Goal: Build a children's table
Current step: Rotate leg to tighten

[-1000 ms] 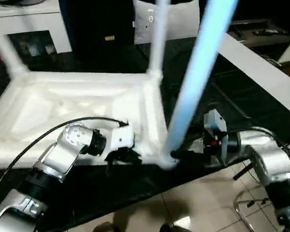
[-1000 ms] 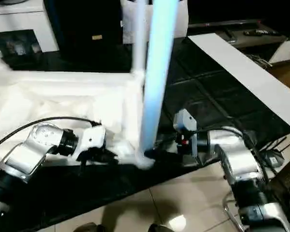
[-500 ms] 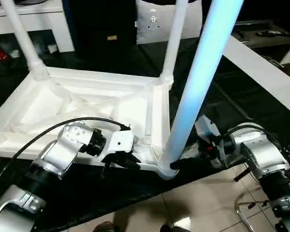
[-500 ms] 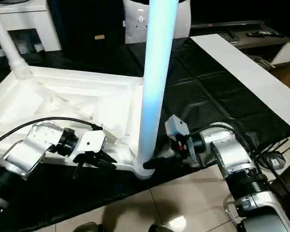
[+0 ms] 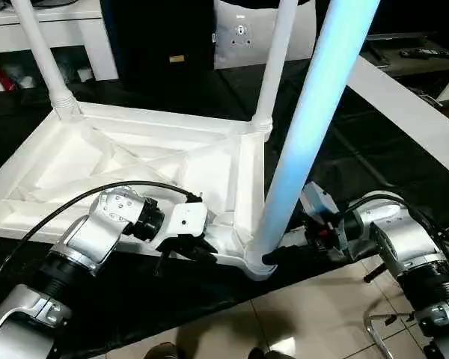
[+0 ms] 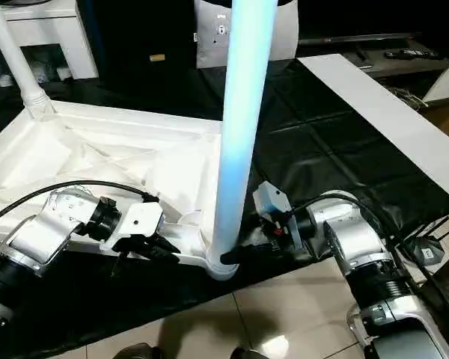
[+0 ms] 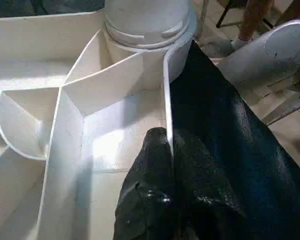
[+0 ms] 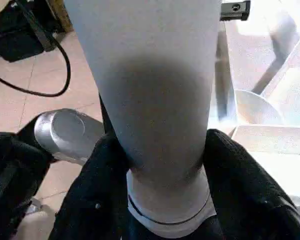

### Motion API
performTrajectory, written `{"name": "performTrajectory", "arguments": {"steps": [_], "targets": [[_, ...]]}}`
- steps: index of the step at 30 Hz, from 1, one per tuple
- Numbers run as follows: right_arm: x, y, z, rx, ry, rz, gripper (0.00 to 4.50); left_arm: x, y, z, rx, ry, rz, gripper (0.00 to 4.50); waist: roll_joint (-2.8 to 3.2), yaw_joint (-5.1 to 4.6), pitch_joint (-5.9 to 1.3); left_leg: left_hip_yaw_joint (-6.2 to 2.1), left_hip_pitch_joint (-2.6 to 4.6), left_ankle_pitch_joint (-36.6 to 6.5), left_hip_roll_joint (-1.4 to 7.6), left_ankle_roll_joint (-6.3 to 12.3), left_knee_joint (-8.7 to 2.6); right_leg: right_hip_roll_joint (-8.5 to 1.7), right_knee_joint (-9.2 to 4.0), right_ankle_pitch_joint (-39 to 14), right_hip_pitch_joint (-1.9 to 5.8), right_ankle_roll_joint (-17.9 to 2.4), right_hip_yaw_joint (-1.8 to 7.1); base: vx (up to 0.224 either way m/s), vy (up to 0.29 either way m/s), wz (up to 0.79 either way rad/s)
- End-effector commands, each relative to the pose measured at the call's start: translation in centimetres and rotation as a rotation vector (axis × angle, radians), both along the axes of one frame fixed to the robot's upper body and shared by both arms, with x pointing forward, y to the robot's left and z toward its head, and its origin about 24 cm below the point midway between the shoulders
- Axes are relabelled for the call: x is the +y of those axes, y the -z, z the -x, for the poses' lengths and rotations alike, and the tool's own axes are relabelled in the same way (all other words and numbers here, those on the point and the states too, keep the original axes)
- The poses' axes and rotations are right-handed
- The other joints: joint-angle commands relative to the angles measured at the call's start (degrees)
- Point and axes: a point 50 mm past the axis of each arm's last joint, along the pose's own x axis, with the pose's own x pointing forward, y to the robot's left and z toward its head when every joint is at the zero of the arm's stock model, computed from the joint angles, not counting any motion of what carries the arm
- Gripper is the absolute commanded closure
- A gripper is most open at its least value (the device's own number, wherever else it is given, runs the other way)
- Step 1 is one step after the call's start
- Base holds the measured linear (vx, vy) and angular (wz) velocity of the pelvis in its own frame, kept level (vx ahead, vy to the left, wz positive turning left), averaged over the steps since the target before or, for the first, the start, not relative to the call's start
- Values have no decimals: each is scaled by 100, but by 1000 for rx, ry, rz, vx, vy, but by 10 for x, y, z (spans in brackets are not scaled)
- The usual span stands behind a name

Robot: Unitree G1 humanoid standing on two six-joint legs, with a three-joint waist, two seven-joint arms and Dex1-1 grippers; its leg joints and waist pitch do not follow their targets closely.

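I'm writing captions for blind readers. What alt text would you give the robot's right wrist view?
Two black fingers of the right gripper clasp the base of a thick white table leg from either side, just above its round corner socket. Ribbed white plastic of the tabletop's underside lies beyond it.

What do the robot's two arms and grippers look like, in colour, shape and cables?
Both forearms are silver metal cylinders with ribbed black cuffs. The left gripper has a white housing, black fingers and a black cable looping back along the arm. The right gripper has black fingers, a grey block with a red spot, and thin black cables.
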Motion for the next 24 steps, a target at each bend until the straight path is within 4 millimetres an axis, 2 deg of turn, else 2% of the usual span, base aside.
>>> {"name": "performTrajectory", "arguments": {"steps": [1,3,4,5,7,8,10,12,15,18,19,20,22,24], "targets": [[6,-7,0,10,0,-85,257,-11,-5,1,-10,41,30,450,-9,-13,-482,-187,106,-644,500,418,-397,-488,-274,-1499,323,-1354,383,0,0,0],[11,-9,-2,23,78,-143,257,-12,-6,-1,-10,-29,49,450,-7,-19,-473,-191,101,-717,505,360,-405,-486,-279,-1583,323,-1343,386,0,0,0],[15,-6,-3,39,152,-156,257,-14,-7,-6,-14,-117,79,450,-6,-40,-456,-191,107,-822,499,285,-415,-484,-300,-1758,314,-1306,391,0,0,0],[15,-6,-3,39,152,-156,257,-14,-7,-6,-14,-117,79,450,-12,-41,-447,-200,104,-901,486,255,-412,-493,-329,-1920,309,-1261,386,0,0,0],[22,2,-6,45,272,-138,257,-17,-7,-10,-18,-240,105,450,-33,-89,-413,-226,121,-1179,460,52,-417,-509,-402,-2604,284,-1047,390,0,0,0],[25,4,-8,41,314,-137,257,-17,-6,-10,-19,-261,104,450,-33,-99,-418,-240,118,-1234,446,36,-413,-521,-422,-2788,296,-982,383,0,0,0],[37,11,-12,42,457,-131,257,-23,-5,-12,-19,-364,115,450,-44,-220,-406,-267,77,-1283,432,-7,-420,-509,-451,-3056,297,-803,367,0,0,0],[42,13,-13,35,496,-128,257,-26,-5,-13,-17,-404,126,450,-48,-312,-418,-281,49,-1231,429,-14,-418,-507,-443,-3040,313,-737,362,0,0,0],[61,17,-19,46,676,-106,257,-40,-5,-17,-15,-550,162,450,-35,-386,-409,-261,76,-1189,410,45,-399,-477,-463,-2905,261,-808,366,0,0,0],[69,19,-22,45,777,-79,257,-50,-5,-19,-16,-628,187,450,-28,-409,-417,-253,91,-1159,413,102,-402,-459,-458,-2777,258,-818,366,0,0,0],[74,19,-24,50,865,-77,257,-56,-6,-19,-15,-682,204,450,-29,-422,-417,-247,78,-1122,409,120,-401,-457,-457,-2684,255,-845,370,0,0,0],[74,19,-24,50,865,-77,257,-56,-6,-19,-15,-682,204,450,-16,-422,-417,-250,78,-1104,410,117,-404,-456,-449,-2635,259,-858,370,0,0,0],[78,18,-30,58,987,-99,257,-60,-7,-21,-36,-743,209,450,-20,-437,-421,-250,64,-1080,400,156,-412,-450,-453,-2521,263,-858,365,0,0,0],[81,14,-32,12,995,-122,257,-62,-7,-22,-37,-761,214,450,-8,-446,-422,-247,67,-1109,409,156,-412,-453,-450,-2415,256,-871,368,0,0,0]]}}
